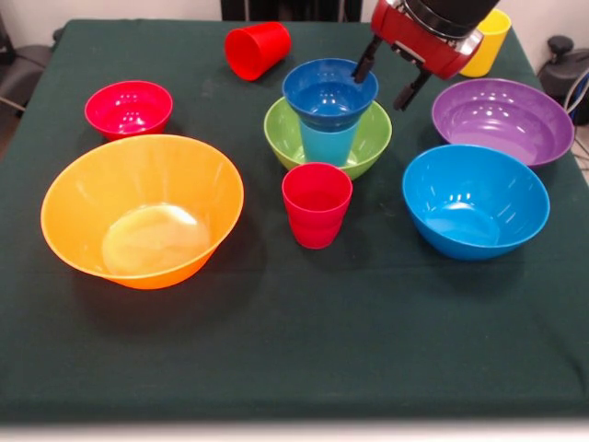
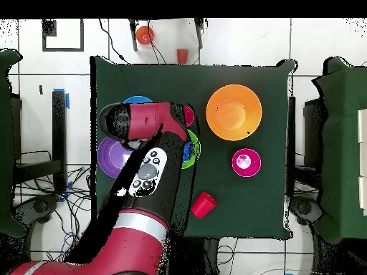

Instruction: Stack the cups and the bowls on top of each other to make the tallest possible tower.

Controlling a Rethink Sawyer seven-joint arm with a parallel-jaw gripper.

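A tower stands mid-table: the small dark blue bowl (image 1: 329, 90) sits on the light blue cup (image 1: 329, 145), which stands in the green bowl (image 1: 372, 141). My gripper (image 1: 387, 75) hangs just right of the dark blue bowl, open and empty, with one fingertip (image 1: 363, 66) at the bowl's rim. A red cup (image 1: 317, 204) stands upright in front of the tower. Another red cup (image 1: 258, 49) lies on its side at the back. The yellow cup (image 1: 490, 41) is partly hidden behind the gripper. In the overhead view the arm (image 2: 147, 168) hides the gripper and part of the tower.
The huge orange bowl (image 1: 143, 210) is front left, with the small red bowl (image 1: 129, 108) behind it. The medium blue bowl (image 1: 474, 198) and the purple bowl (image 1: 502, 120) are on the right. The overhead view shows the orange bowl (image 2: 233, 112) and the lying red cup (image 2: 203, 204).
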